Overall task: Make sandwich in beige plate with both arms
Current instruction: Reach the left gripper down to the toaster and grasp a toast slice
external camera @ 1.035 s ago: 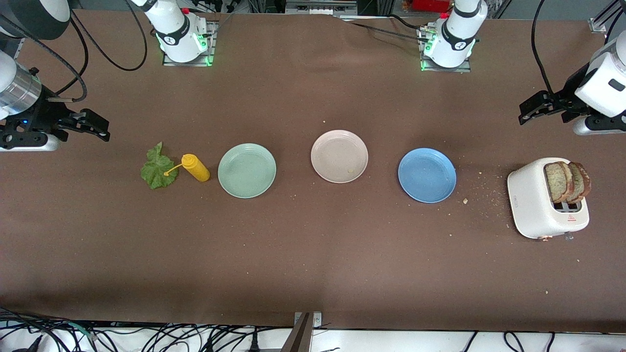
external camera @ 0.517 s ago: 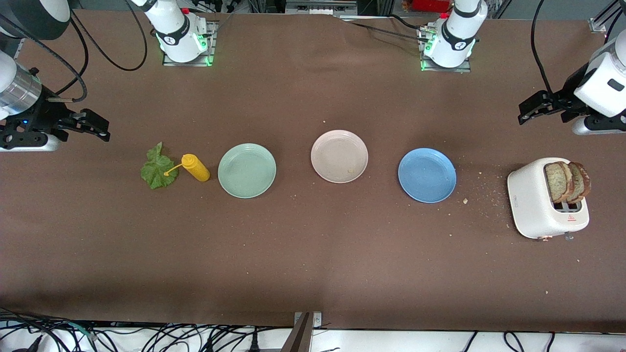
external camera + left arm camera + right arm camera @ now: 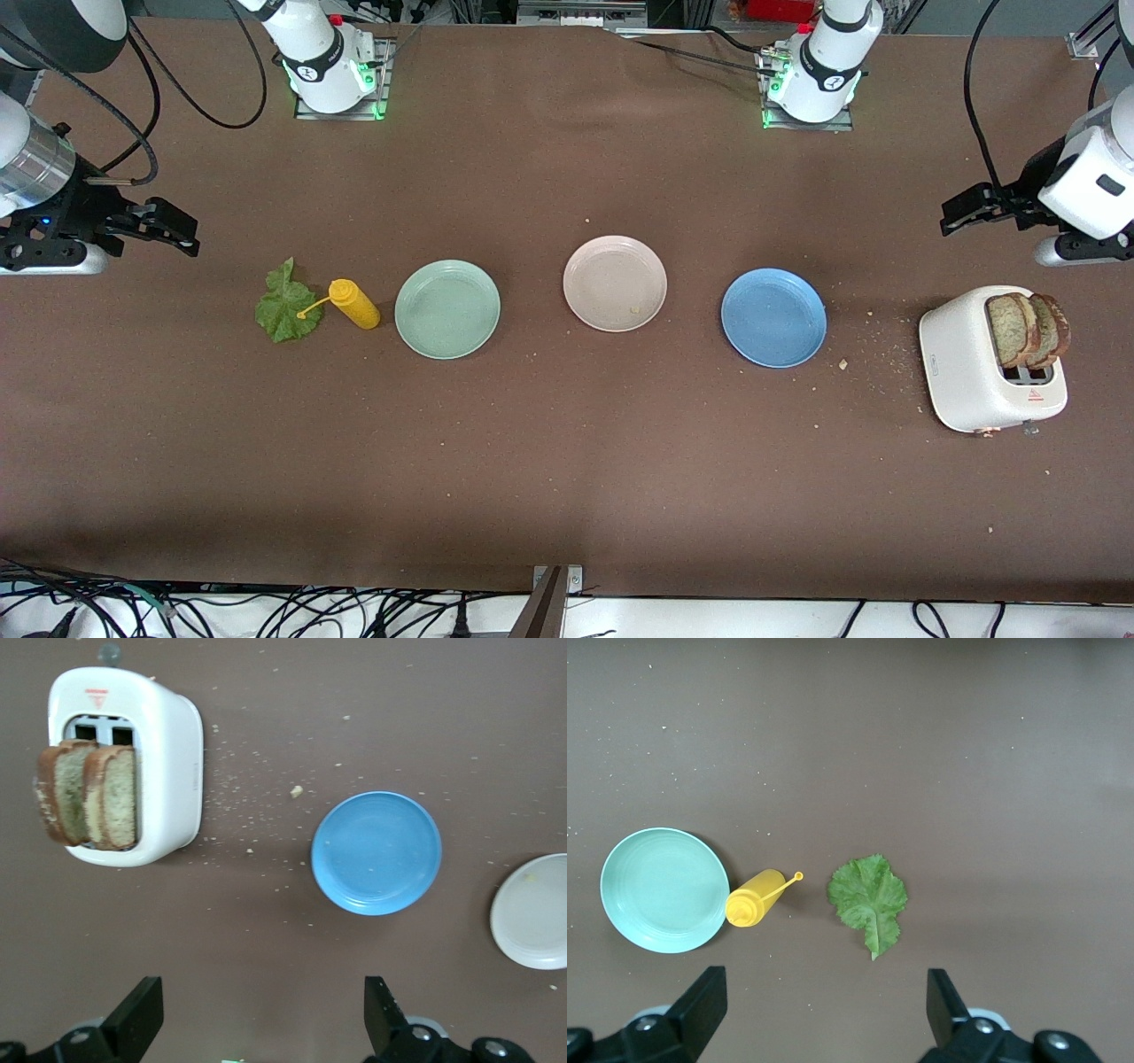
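Lying mid-desk [image 3: 567, 496], beige plate [image 3: 615, 283]: round, pale, bare but for a crumb; well apart from both hands. Bread slices [image 3: 1028, 330]: brown, upright in white toaster [image 3: 970, 372], at the plate's 3 o'clock. Lettuce leaf [image 3: 285, 306]: at 9 o'clock. Left hand [image 3: 961, 206]: wide, empty, over bare desk near toaster. Right hand [image 3: 173, 232]: wide, empty, near lettuce.

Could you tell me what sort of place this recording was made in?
Probably a robotics lab staged as a kitchen: a brown-covered table with arm bases bolted on, loose cables along its edge, and a toaster holding bread slices beside three plates.
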Motion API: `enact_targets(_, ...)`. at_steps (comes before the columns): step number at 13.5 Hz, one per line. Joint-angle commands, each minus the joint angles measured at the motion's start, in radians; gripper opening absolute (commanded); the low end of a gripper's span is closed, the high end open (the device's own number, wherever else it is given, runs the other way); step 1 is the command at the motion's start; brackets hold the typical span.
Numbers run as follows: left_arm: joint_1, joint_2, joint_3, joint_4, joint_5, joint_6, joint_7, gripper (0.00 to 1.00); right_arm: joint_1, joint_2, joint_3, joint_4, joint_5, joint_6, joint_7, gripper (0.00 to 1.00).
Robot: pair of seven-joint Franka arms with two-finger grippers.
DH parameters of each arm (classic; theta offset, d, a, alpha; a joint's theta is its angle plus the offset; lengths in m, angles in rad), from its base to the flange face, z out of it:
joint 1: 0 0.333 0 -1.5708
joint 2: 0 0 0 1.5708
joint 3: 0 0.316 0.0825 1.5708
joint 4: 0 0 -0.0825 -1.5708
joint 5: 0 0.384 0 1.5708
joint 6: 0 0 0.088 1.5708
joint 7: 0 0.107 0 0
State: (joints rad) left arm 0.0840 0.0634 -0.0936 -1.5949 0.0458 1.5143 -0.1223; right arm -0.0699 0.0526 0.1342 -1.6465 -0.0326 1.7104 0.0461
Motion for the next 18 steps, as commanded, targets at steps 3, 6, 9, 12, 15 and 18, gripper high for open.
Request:
enact_targets(3, 0.023, 0.087, -0.003, 0.027, 0.140, 0.044, 0.032, 1.00, -0.004, 0.010, 0.001, 0.025, 0.016, -0.008, -0.005, 1.00)
enact_targets(6, 0.092, 0.143, -0.003, 0.016, 0.152, 0.145, 0.129, 0.99, -0.004, 0.010, 0.001, 0.025, 0.016, -0.006, -0.005, 1.00)
enact_targets(9, 0.151, 0.228, -0.003, 0.007, 0.146, 0.249, 0.176, 0.98, -0.004, 0.010, 0.001, 0.025, 0.016, -0.006, -0.005, 1.00)
enact_targets(12, 0.166, 0.256, -0.003, -0.014, 0.147, 0.302, 0.184, 0.97, -0.004, 0.012, 0.001, 0.025, 0.016, -0.006, -0.005, 1.00)
enact_targets(15, 0.177, 0.269, -0.003, -0.039, 0.149, 0.343, 0.184, 0.97, -0.004, 0.010, 0.002, 0.027, 0.014, 0.001, -0.005, 1.00)
enact_targets(18, 0.194, 0.294, -0.003, -0.039, 0.150, 0.363, 0.184, 0.96, -0.004, 0.010, 0.002, 0.021, 0.016, 0.012, -0.005, 1.00)
